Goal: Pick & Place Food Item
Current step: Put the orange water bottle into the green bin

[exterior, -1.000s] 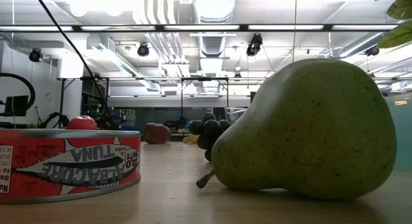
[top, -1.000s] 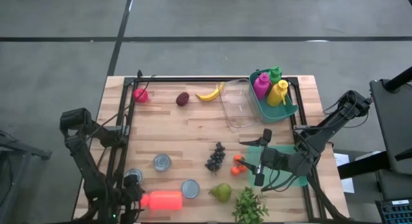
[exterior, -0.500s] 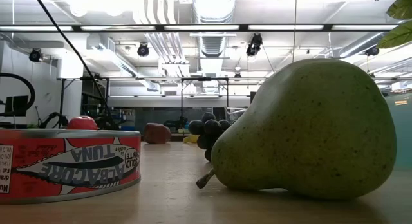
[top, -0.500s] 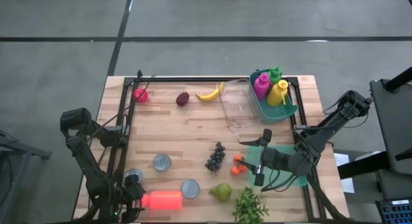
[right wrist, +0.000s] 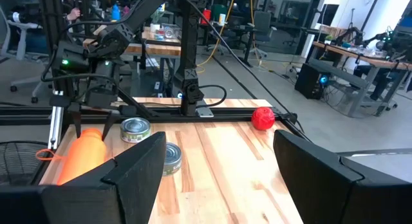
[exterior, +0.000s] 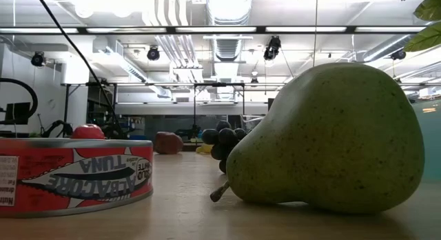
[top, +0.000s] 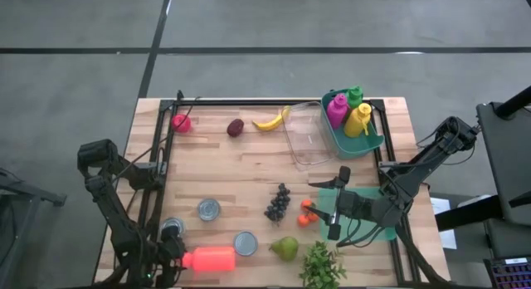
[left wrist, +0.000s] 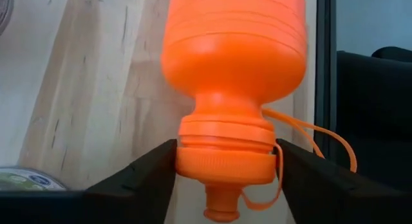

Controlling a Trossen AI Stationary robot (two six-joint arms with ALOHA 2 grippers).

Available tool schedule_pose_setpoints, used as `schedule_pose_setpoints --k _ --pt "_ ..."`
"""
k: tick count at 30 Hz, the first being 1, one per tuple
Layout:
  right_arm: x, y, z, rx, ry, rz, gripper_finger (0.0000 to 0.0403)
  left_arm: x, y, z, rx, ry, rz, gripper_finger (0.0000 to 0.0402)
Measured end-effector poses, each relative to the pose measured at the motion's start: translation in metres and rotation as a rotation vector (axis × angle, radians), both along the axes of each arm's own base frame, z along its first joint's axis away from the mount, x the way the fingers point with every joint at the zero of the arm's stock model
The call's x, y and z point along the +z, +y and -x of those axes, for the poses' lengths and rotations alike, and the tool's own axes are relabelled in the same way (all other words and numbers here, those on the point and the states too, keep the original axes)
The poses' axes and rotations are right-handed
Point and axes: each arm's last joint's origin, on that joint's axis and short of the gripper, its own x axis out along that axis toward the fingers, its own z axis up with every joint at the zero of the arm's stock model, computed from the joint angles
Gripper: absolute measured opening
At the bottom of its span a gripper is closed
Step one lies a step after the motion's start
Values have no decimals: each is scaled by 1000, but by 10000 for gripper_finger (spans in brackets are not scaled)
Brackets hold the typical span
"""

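Observation:
An orange bottle [top: 209, 257] lies on its side by the table's near edge, cap toward the left. My left gripper [top: 172, 243] is at that cap, which shows large in the left wrist view [left wrist: 225, 163] between both fingers. My right gripper [top: 336, 204] hovers open over a green mat [top: 377, 233] on the right, beside small orange fruits [top: 307, 211]. A green pear [top: 284, 248] rests on its side, with grapes [top: 278, 203] beyond it. A banana [top: 270, 120], a dark plum [top: 236, 127] and a red apple [top: 181, 122] lie along the far edge. My left gripper has the orange bottle's cap collar [left wrist: 193, 161] pinched between its two fingers, one on each side. The fingers come down at a tilt from the table's left, along the bottle's length. The bottle body [left wrist: 235, 50] stretches away from them, lying on the wood.
Three cans [top: 208, 209] [top: 245, 242] [top: 172, 228] stand near the bottle; the tuna can [exterior: 72, 174] fills the low view's left. A clear tub [top: 309, 138] and a teal bin with bottles [top: 355, 119] sit at the far right. Leafy greens [top: 322, 266] lie by the near edge.
In the low view the tuna can has turned a little, its label shifting to the right. Both arms have kept nearly still.

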Motion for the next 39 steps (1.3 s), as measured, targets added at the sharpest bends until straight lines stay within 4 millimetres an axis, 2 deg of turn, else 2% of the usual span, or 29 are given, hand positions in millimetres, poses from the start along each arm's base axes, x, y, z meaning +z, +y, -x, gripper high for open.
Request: schedule_pose_setpoints --k 5,21,24,31,39 --pt "0 0 0 0 0 0 285 0 -1 0 -9 -4 2 221" --pt "0 0 0 0 1 2 285 5 -2 -1 -9 -2 3 226" --pt "0 0 0 0 0 0 285 17 -2 -1 -7 13 0 226" --pt "0 0 0 0 1 2 285 62 6 -5 -1 75 21 225" --pt "0 0 0 1 0 0 285 116 30 -28 77 264 89 225"
